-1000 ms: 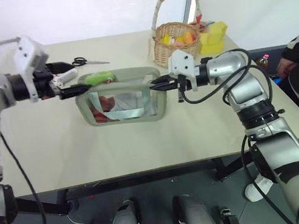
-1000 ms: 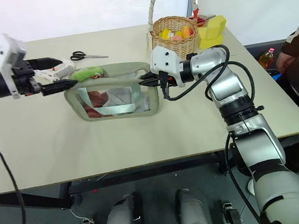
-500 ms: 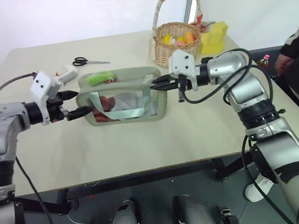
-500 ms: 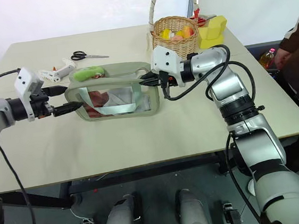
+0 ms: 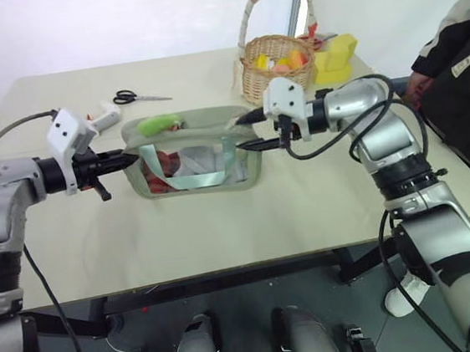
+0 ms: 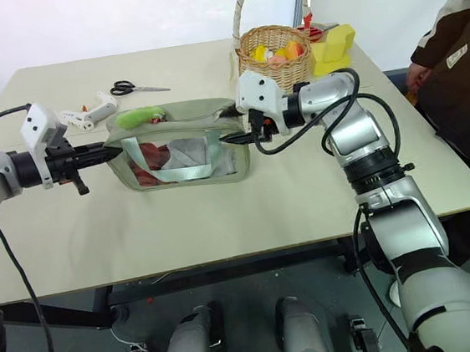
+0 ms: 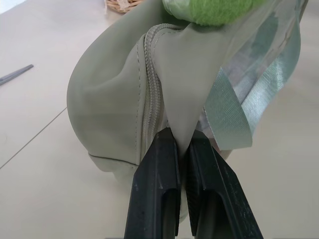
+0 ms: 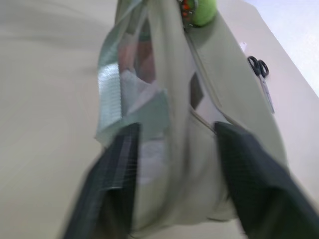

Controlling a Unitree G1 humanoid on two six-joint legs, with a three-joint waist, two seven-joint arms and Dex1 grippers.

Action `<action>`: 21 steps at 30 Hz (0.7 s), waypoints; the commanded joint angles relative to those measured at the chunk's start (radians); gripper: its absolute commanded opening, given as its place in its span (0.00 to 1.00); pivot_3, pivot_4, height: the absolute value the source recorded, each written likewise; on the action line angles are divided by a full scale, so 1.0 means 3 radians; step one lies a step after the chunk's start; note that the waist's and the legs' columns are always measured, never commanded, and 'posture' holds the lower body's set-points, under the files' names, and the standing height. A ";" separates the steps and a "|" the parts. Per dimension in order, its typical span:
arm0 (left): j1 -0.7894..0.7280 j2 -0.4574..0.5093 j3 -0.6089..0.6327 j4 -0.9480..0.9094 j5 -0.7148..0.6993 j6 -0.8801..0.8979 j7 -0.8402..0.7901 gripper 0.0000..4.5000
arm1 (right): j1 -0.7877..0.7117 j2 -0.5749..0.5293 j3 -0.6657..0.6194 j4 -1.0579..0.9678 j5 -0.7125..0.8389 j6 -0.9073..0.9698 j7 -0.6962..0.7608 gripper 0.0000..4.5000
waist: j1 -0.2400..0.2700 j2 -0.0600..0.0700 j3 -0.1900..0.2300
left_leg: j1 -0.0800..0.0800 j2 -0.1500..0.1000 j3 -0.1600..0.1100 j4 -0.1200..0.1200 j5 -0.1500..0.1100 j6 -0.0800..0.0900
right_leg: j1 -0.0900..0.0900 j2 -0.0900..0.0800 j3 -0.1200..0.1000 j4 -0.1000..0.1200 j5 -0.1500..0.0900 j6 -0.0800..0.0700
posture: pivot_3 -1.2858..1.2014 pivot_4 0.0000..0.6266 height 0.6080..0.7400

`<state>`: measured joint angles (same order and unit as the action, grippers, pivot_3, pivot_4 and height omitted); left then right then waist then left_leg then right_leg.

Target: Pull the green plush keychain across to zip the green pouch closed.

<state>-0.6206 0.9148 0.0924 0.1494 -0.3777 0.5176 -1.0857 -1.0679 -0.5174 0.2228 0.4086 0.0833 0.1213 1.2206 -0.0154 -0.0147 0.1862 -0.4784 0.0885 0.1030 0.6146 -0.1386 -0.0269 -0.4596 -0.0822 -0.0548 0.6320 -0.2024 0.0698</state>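
Note:
The green pouch (image 5: 195, 155) stands upright in the middle of the table, its clear window facing me. Its zipper top sags open, and the green plush keychain (image 5: 155, 124) lies on the top edge near the left end. My left gripper (image 5: 132, 159) is shut on the pouch's left end; the left wrist view shows the fabric (image 7: 109, 94) beside the zipper seam pinched between its fingers (image 7: 180, 142). My right gripper (image 5: 247, 131) is open at the right end. In the right wrist view its fingers (image 8: 174, 134) stand on either side of the pouch end.
Behind the pouch's right end is a wicker basket (image 5: 278, 66) of colourful items, with yellow sponge blocks (image 5: 336, 54) to its right. Scissors (image 5: 138, 96) and a white tool (image 5: 104, 118) lie at the back left. A person in dark clothes (image 5: 450, 61) stands at the table's right edge.
My left gripper has come down to the pouch's left end and shut on it. My right gripper, shut at the right end before, has opened. The person has moved closer.

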 commanded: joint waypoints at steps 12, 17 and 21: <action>-0.0044 0.0038 0.0033 -0.0078 0.0010 -0.0027 -0.0027 0.00 | -0.0709 0.0926 0.0040 0.0372 0.0033 -0.0086 -0.0368 0.57 | 0.0014 0.0000 -0.0001 | -0.0002 0.0005 0.0003 0.0001 0.0000 0.0000 | -0.0001 0.0003 -0.0002 0.0001 0.0000 0.0000 | 0.52 0.24 1.00; -0.0011 0.0053 0.0057 -0.0123 0.0002 -0.0013 -0.0018 0.00 | -0.0835 0.1083 0.0132 0.0795 -0.0120 -0.0435 -0.0409 0.57 | 0.0008 -0.0001 -0.0002 | -0.0003 0.0005 0.0004 0.0001 0.0000 -0.0001 | 0.0001 0.0001 -0.0002 -0.0002 0.0001 0.0000 | 0.52 0.24 1.00; 0.0057 0.0063 0.0093 -0.0199 -0.0025 0.0021 -0.0007 0.00 | -0.0924 0.1171 0.0144 0.1078 -0.0234 -0.0648 -0.0479 0.57 | -0.0003 -0.0001 -0.0002 | -0.0002 0.0005 0.0003 -0.0002 0.0000 -0.0001 | 0.0000 0.0002 -0.0002 -0.0001 0.0000 0.0000 | 0.52 0.24 1.00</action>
<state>-0.6058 0.9218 0.0999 0.1240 -0.3760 0.5206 -1.0867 -1.3000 -0.1782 0.2691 0.7276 0.0200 -0.0334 1.0906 -0.0162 -0.0150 0.1858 -0.4788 0.0899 0.1040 0.6139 -0.1386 -0.0271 -0.4597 -0.0816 -0.0555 0.6319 -0.2023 0.0698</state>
